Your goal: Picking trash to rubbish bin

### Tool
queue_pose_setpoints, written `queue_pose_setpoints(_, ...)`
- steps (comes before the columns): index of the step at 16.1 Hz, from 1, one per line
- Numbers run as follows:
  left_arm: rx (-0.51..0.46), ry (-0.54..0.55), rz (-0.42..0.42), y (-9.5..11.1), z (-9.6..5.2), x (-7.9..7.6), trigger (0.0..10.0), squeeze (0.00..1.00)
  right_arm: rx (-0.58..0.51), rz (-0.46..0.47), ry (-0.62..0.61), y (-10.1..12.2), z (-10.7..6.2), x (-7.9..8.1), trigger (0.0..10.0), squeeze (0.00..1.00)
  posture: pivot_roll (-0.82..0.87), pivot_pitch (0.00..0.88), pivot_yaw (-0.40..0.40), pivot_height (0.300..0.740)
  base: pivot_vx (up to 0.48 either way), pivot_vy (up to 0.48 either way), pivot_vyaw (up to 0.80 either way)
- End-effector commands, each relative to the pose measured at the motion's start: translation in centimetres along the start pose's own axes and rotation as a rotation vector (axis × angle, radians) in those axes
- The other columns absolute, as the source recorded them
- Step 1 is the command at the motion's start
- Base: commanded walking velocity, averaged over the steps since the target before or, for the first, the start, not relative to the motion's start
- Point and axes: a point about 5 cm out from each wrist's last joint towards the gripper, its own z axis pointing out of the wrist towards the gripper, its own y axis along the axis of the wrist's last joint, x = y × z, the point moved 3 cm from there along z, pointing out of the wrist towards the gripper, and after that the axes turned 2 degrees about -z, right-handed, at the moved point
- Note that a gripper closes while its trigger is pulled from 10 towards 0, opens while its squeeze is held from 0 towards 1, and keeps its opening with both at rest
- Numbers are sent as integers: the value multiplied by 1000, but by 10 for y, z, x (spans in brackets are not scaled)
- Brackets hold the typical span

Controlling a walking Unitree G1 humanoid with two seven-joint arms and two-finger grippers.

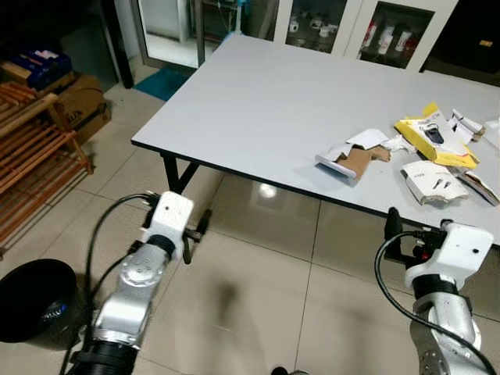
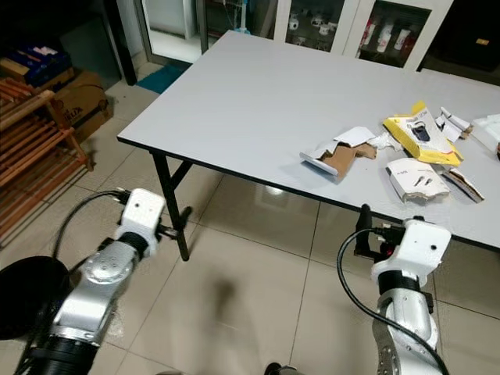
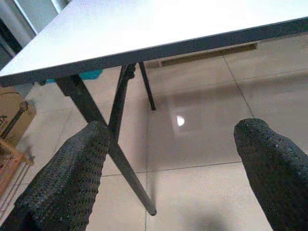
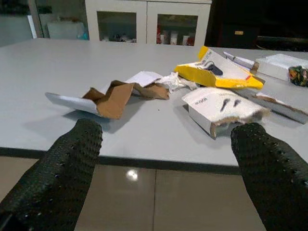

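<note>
While torn packaging lies scattered at the right end of the grey bench (image 1: 258, 101), both claws hang in front of its near edge, released and holding nothing. Nearest the edge is a ripped brown card (image 1: 353, 158) with white scraps; to its right sits a white box (image 1: 434, 182), and beyond that a yellow pack (image 1: 432, 137). The right claw (image 4: 166, 159) faces this trash from just short of the bench edge, fingers (image 4: 62, 163) spread wide. The left claw (image 3: 173, 173) hangs over the tiled floor (image 1: 258, 258) near the bench leg (image 3: 120, 144), fingers also apart. A black bin (image 1: 31, 301) stands on the floor at far left, beside a wooden rack (image 1: 31, 148).
</note>
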Motion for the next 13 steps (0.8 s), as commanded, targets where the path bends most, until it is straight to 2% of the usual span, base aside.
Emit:
queue_pose_setpoints(1,-9,-12,2,6,3,-1,10000,0,-16,-10,-13,4,-1,-2,10000,0,211,62,-40,740,0,0,0)
queue_pose_setpoints(4,-29,-24,2,10,10,-7,10000,0,-34,-10,-18,8,6,-2,10000,0,234,33,-48,740,0,0,0)
queue_pose_setpoints(6,-12,-9,-5,8,13,-5,10000,0,-36,-18,-33,6,10,-11,10000,0,245,14,-27,740,0,0,0)
queue_pose_setpoints(10,-35,-36,14,19,22,-7,10000,0,-75,-9,-83,13,17,-19,10000,0,229,0,10,740,0,0,0)
queue_pose_setpoints(13,-32,-66,34,18,25,-6,10000,0,-85,-13,-113,13,9,-16,10000,0,199,2,31,740,0,0,0)
